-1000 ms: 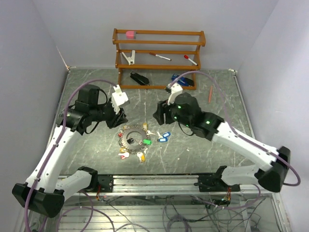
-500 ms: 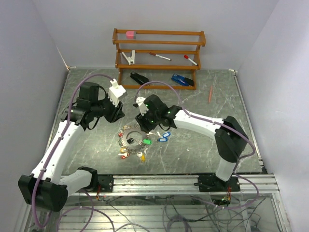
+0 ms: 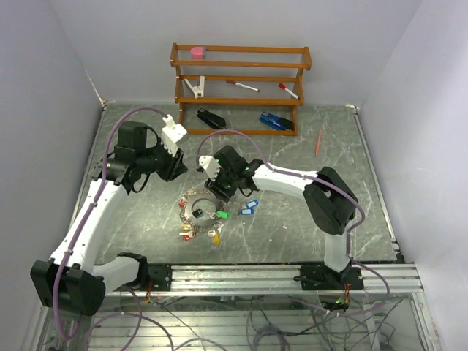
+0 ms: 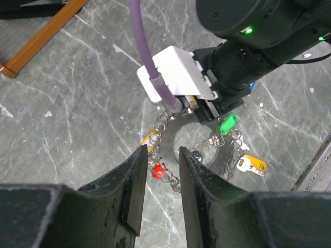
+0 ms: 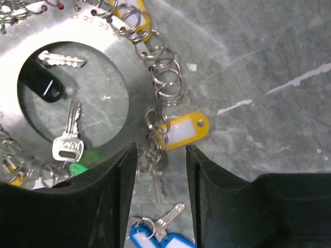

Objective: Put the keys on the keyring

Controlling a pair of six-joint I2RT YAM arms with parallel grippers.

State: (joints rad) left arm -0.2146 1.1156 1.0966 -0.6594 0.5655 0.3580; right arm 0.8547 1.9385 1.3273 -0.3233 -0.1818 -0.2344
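We're looking down on the dark green marbled surface (image 3: 314, 212), where the large silvery-grey metal keyring (image 5: 129, 62) lies flat just ahead of both arms. Small wire split rings are strung all round its rim. The right claw (image 5: 159, 152) is down low at the keyring's edge with its fingers parted and nothing clamped. Below the gap sit a knot of split rings and a bare key, and the yellow-tagged key (image 5: 182, 127) lies just beyond the tips. Whether the fingers touch the metal, I cannot tell. Inside the keyring's hole rest a loose silver key (image 5: 68, 139) and a small black tag (image 5: 44, 85). The left claw (image 4: 160, 155) hangs higher on the opposite side, released, its fingers a narrow gap apart and holding nothing. In its view the right wrist sits directly over the keyring. A red-tagged key (image 4: 155, 171) lies at the keyring's near rim, a green-tagged key (image 4: 227, 124) beside the right arm, and another yellow tag (image 4: 252, 164) further out. Two blue-tagged keys (image 3: 248, 208) lie just off the keyring to the right. At the back stands a brown wooden rack (image 3: 241, 102).
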